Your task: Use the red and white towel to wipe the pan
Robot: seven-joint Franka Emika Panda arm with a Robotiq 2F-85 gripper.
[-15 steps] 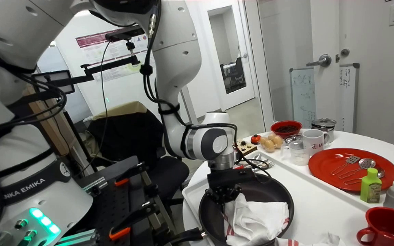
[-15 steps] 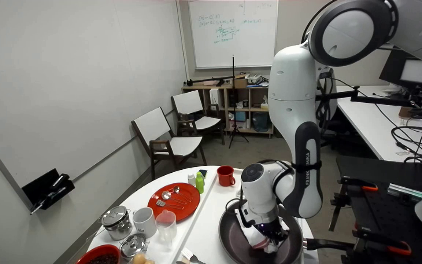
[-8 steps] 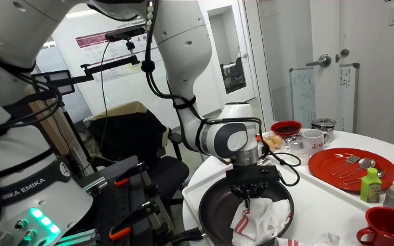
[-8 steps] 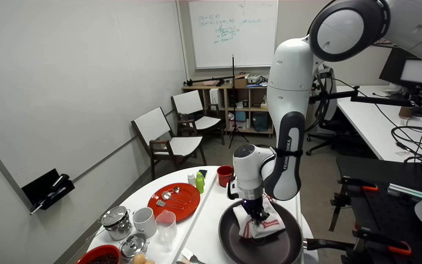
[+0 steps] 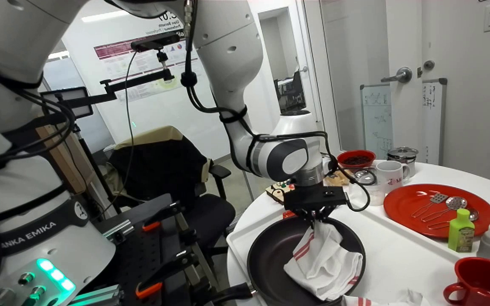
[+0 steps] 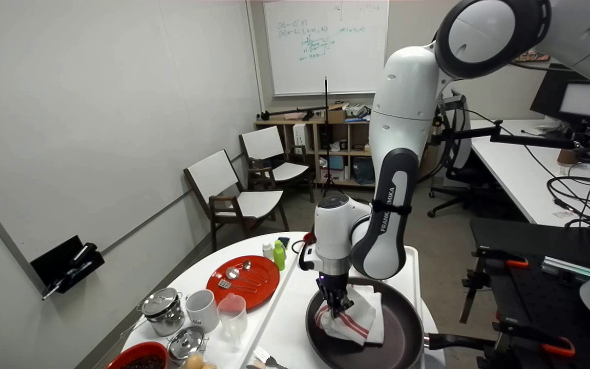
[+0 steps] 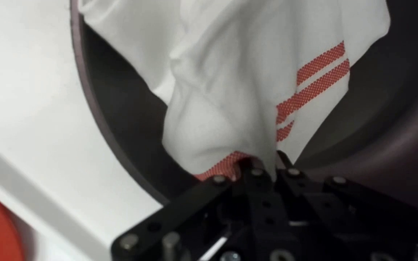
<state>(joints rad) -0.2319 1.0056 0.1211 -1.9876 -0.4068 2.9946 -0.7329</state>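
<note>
The white towel with red stripes [image 5: 323,270] lies bunched in the dark frying pan [image 5: 268,259]. In an exterior view the towel [image 6: 359,320] rests in the pan [image 6: 400,333], on the side away from the handle. My gripper [image 5: 314,223] is over the pan, shut on a pinched fold of the towel, which hangs from the fingers onto the pan floor. In the wrist view the gripper [image 7: 272,165] has towel cloth [image 7: 227,83] between its fingers, and the pan [image 7: 394,94] shows around it. The fingertips are partly hidden by cloth.
The pan handle [image 6: 459,342] sticks out past the table edge. A red plate [image 5: 402,208] with utensils, a green bottle [image 5: 461,233] and a red mug [image 5: 481,282] stand nearby. Another striped white cloth [image 5: 381,301] lies beside the pan. Mugs and a pot [image 6: 164,315] stand farther off.
My gripper has moved across the pan, away from its handle, and has risen a little. The towel has been dragged and turned with it. The pan has stayed in place.
</note>
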